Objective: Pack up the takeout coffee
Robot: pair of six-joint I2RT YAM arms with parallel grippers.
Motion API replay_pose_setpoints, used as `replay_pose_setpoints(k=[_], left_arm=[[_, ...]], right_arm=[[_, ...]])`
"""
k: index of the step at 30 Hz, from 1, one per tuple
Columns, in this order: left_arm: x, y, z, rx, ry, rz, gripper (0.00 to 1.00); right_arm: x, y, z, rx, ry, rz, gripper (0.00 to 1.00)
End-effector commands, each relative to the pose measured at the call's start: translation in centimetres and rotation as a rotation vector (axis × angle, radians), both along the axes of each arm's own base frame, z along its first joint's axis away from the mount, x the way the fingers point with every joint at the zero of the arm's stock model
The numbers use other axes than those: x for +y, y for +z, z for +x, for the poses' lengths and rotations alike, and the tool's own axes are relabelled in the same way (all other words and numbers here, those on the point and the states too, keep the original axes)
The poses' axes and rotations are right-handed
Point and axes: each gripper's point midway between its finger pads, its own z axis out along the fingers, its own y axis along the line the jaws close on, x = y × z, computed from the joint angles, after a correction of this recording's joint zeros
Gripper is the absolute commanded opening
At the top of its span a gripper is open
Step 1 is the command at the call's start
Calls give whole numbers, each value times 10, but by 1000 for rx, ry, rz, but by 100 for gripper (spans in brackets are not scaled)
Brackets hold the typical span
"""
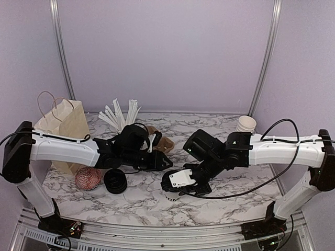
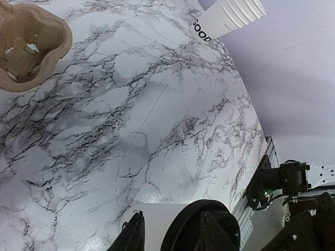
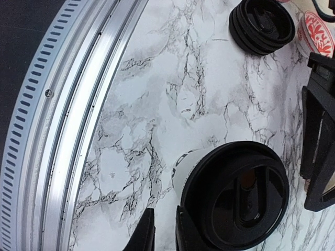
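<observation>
One white cup (image 3: 179, 168), black lid (image 3: 235, 198) on; R gripper (image 3: 162, 227) near-closed, L gripper (image 1: 165, 161) part open.

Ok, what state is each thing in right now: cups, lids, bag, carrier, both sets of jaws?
lidded cup: upright, lid on.
cup stack: nested, no lids.
spare lids: stacked, off any cup.
paper bag: standing upright.
cup carrier: visible slot empty.
right gripper: jaws nearly together beside lidded cup; grip unclear.
left gripper: jaws part open.
</observation>
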Motion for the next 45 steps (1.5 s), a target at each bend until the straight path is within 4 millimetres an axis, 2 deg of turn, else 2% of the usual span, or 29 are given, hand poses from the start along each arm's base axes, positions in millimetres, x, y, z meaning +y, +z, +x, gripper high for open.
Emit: replay_pose_setpoints(k=[1, 5, 7, 9, 22, 27, 33, 35, 38, 43, 45], left_arm=[[-15, 2, -7, 11, -64, -43, 38], [-12, -7, -10, 28, -62, -24, 37], [-11, -12, -13, 39, -66, -16, 37], [-9, -16, -16, 50, -72, -11, 36], [-1, -41, -31, 90, -81, 49, 33], [8, -57, -36, 120, -66, 94, 30], [42, -102, -44, 168, -4, 234, 22], [46, -108, -47, 181, -4, 246, 22], [40, -95, -43, 152, -8, 221, 21], [25, -61, -29, 76, -16, 183, 22], [22, -50, -25, 54, -11, 175, 23]], right_arm=[[7, 4, 14, -73, -30, 10, 14], [7, 1, 16, -78, -35, 3, 16], [6, -1, 16, -83, -34, -1, 24], [5, -2, 16, -90, -31, -7, 27], [-2, -23, 22, -174, -35, -67, 26], [-9, -39, 24, -216, -33, -110, 25], [-39, -88, 27, -333, -1, -252, 19], [-46, -98, 27, -346, 2, -286, 17], [-41, -89, 26, -342, -5, -259, 16], [-16, -42, 23, -322, -3, -127, 20], [-10, -28, 22, -313, -2, -90, 25]])
